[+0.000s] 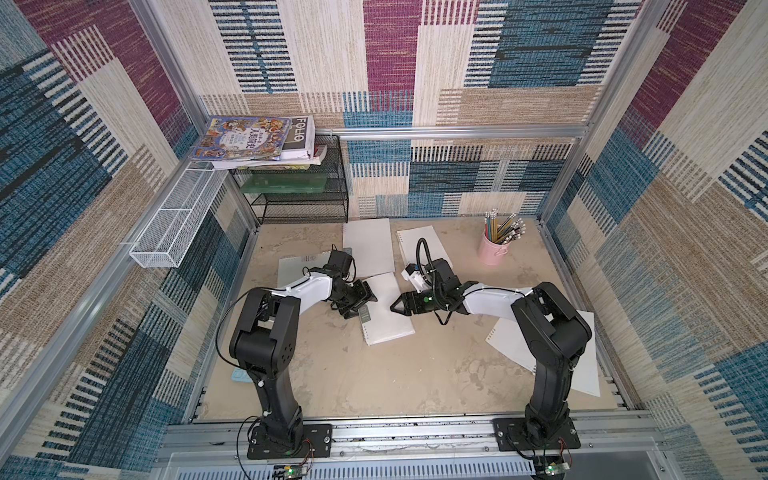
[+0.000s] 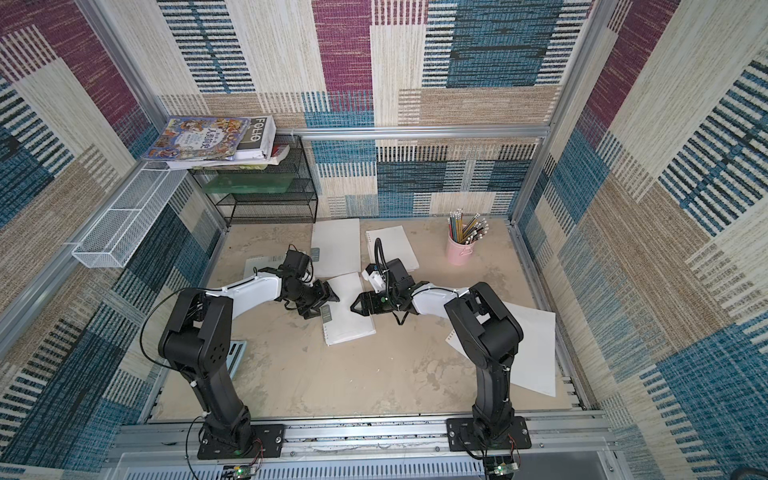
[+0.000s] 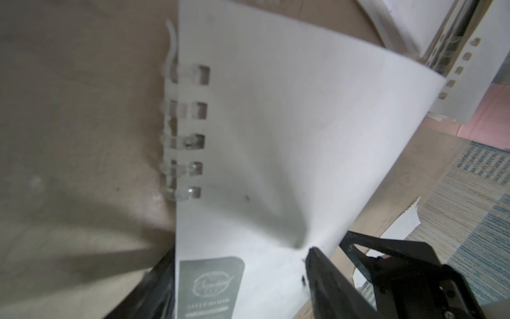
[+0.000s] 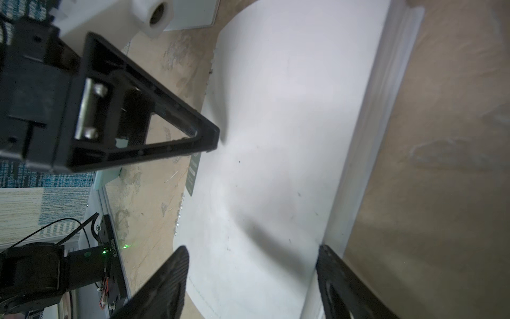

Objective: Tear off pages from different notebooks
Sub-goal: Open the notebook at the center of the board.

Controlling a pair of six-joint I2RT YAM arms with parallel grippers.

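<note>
In a top view the notebook (image 1: 390, 328) lies mid-way across the table (image 1: 332, 374) between the left gripper (image 1: 365, 306) and the right gripper (image 1: 392, 307), the left wrist view shows the left jaws wide astride its labelled edge, and the right wrist view shows the right jaws wide astride its bowed top sheet (image 4: 276, 138).

Four thin, white, wire-spiral notebooks and loose white paper pages lie spread over the beige counter (image 1: 332, 374).

The middle notebook (image 1: 386, 328) (image 2: 349, 320) lies askew. It has a small grey-green label (image 1: 364, 314) midway along its wire spiral (image 3: 176, 138). In the wrist views its top leaf (image 3: 303, 138) bows upward, with its holes threaded on the coils. Toward the back wall the back-centre notebook (image 1: 370, 249) and the back-right notebook (image 1: 409, 240) lie flat, side by side. The frosted left notebook (image 1: 291, 270) is partly hidden. The pages (image 1: 509, 343) have one edge lined with holes and lie near the right rim, well apart from the notebooks.
</note>
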